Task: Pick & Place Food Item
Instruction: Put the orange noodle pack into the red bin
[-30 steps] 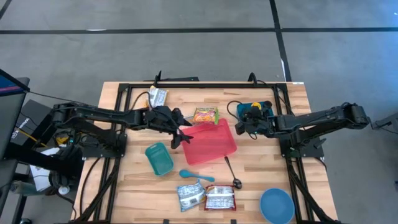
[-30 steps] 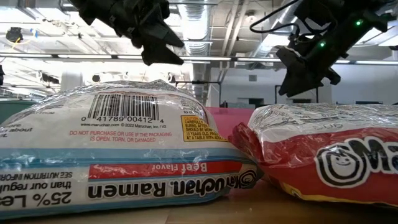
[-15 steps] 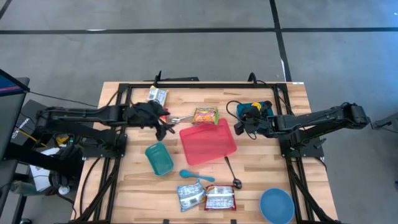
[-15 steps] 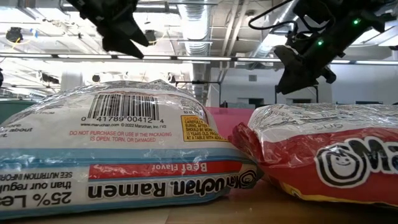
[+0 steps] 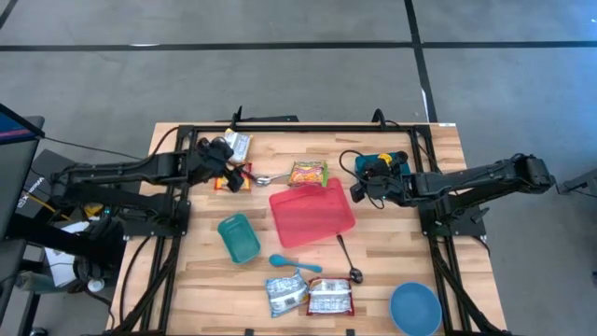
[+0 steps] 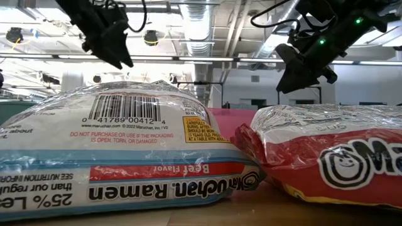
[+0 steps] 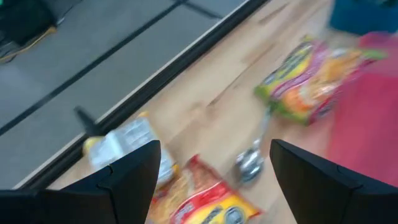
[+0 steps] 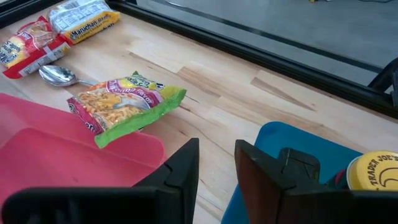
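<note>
I'm hovering the spread-open left gripper (image 5: pixel 227 174) over the red ramen packet (image 5: pixel 232 179) upper left; descending off-centre risks pinching only wrapper. The right gripper (image 5: pixel 357 190), nearly closed and empty, is idling centre-right.

Lighting even and bright; one view smeared by motion.

High view: diffuse overhead light, soft short shadows under the arms on the table (image 5: pixel 392 280), no glare. Low view: ceiling strip lights burn bright behind, arms reduced to dark silhouettes — the near ramen packet (image 6: pixel 125 150) carries glints on its wrapper and its closest edge is soft. Left wrist view: heavy blur throughout, the spoon (image 7: pixel 249 163) smeared. Right wrist view: sharp — snack bag (image 8: pixel 127 106) crisp.
</note>
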Robot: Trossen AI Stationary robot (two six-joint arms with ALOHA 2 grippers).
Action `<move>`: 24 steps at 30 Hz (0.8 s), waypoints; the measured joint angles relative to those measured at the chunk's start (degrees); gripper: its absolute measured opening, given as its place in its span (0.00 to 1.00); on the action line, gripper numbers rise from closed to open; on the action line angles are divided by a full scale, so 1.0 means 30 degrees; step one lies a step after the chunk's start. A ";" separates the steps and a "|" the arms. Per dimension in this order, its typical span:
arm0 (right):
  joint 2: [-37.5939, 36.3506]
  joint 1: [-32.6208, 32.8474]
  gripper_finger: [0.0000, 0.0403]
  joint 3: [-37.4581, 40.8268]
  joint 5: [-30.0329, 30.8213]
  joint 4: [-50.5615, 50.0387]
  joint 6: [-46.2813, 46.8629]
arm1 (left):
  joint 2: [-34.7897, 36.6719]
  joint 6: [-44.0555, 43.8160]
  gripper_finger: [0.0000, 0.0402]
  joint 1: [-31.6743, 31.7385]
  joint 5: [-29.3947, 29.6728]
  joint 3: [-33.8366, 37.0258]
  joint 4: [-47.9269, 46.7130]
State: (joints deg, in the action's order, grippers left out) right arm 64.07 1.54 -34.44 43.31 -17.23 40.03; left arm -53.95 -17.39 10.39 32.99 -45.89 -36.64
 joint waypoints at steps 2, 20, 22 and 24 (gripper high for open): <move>0.0000 0.0000 0.24 0.0000 0.0000 -0.0008 0.0000 | 0.0000 0.0008 0.74 0.0591 -0.0014 0.0000 -0.0388; 0.0000 0.0000 0.24 0.0000 -0.0007 -0.0015 0.0000 | -0.0007 0.0314 0.74 0.6429 -0.4936 0.0000 -0.1196; 0.0000 0.0000 0.24 0.0000 -0.0015 -0.0015 0.0000 | -0.0007 0.0322 0.74 0.7107 -0.5569 0.0000 -0.1310; 0.0000 0.0000 0.24 0.0000 -0.0018 -0.0015 0.0000 | -0.0007 0.0345 0.74 0.7737 -0.6121 0.0000 -0.1498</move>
State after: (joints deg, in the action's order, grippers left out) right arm 64.07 1.54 -34.44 43.26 -17.28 40.03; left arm -53.98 -16.35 33.60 14.63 -45.89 -41.14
